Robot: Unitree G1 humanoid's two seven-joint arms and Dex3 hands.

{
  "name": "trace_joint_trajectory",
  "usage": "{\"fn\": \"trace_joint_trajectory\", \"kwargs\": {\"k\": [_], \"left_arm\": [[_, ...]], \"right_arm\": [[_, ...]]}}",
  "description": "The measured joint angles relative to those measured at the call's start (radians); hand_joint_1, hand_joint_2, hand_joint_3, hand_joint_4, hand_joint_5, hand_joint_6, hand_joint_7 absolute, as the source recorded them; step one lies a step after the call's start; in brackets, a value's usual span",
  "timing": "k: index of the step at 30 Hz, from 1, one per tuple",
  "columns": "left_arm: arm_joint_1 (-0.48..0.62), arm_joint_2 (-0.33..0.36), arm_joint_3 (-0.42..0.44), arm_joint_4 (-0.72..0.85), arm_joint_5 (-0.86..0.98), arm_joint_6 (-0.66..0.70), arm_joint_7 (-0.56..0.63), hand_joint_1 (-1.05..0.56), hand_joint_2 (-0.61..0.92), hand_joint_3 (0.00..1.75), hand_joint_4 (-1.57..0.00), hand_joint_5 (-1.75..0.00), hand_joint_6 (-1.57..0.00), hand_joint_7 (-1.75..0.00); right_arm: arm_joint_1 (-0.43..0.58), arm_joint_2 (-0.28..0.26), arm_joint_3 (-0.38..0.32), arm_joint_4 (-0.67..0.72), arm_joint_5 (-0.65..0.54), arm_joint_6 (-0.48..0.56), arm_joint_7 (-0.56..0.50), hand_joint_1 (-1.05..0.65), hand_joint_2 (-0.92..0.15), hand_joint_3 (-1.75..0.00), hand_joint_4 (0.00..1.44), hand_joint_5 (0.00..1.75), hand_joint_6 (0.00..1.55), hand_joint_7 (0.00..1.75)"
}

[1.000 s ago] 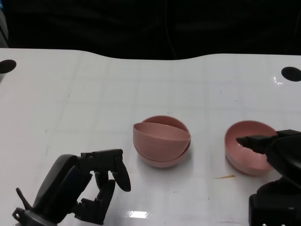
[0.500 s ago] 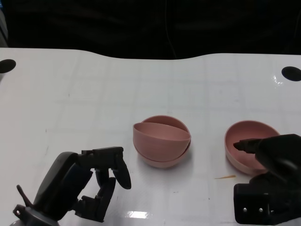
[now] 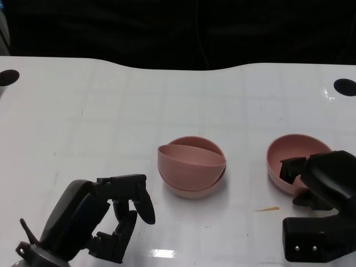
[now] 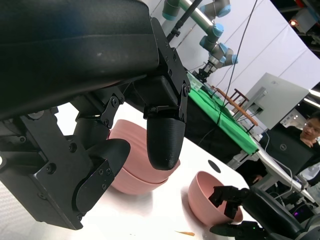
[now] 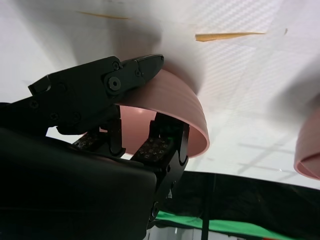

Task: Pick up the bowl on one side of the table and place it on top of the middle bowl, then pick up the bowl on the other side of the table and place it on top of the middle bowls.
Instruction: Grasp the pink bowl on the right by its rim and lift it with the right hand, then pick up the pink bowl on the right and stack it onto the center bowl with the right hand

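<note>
Pink side bowl now sat gripped at its rim by the right hand, which had closed in; left hand hung empty, fingers apart.

The right black many-fingered hand fills the left and lower part of the frame, gripping the rim of a pink round plastic bowl: one finger lies over its outer wall, others reach inside. A thin yellowish splinter lies on the white table at upper right. Another pink bowl's edge shows at the right border.
</note>
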Motion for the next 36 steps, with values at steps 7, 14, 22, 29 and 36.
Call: {"fn": "trace_joint_trajectory", "kwargs": {"k": [7,14,22,29,36], "left_arm": [[0.0,0.0,0.0,0.0,0.0,0.002,0.0,0.01,0.17,1.66,-0.9,-1.7,-0.84,-1.5],[0.0,0.0,0.001,0.0,0.0,0.002,0.0,0.03,0.16,1.66,-0.91,-1.69,-0.84,-1.49],[0.0,0.0,0.001,0.0,0.003,0.002,0.0,0.03,0.16,1.65,-0.91,-1.69,-0.84,-1.49],[-0.002,-0.002,0.001,0.0,0.005,0.002,0.0,0.04,0.16,1.65,-0.91,-1.68,-0.84,-1.48],[-0.003,-0.006,0.001,0.001,0.02,0.002,0.0,0.02,0.18,1.64,-0.91,-1.69,-0.84,-1.48]], "right_arm": [[-0.003,0.0,-0.01,-0.008,0.026,-0.114,-0.186,-0.07,-0.44,-0.94,0.95,1.75,0.71,1.75],[-0.015,0.009,-0.038,-0.082,0.079,-0.148,-0.213,-0.11,-0.26,-1.36,0.98,1.75,0.74,1.73],[-0.054,0.035,-0.044,-0.157,0.138,-0.203,-0.172,-0.05,-0.15,-1.51,1.03,1.75,0.83,1.66],[-0.113,0.06,-0.039,-0.146,0.167,-0.264,-0.127,-0.1,-0.17,-1.5,1.01,1.75,0.85,1.58],[-0.188,0.111,-0.01,-0.093,0.205,-0.297,-0.023,-0.17,-0.29,-1.36,0.99,1.75,0.81,1.61]]}}
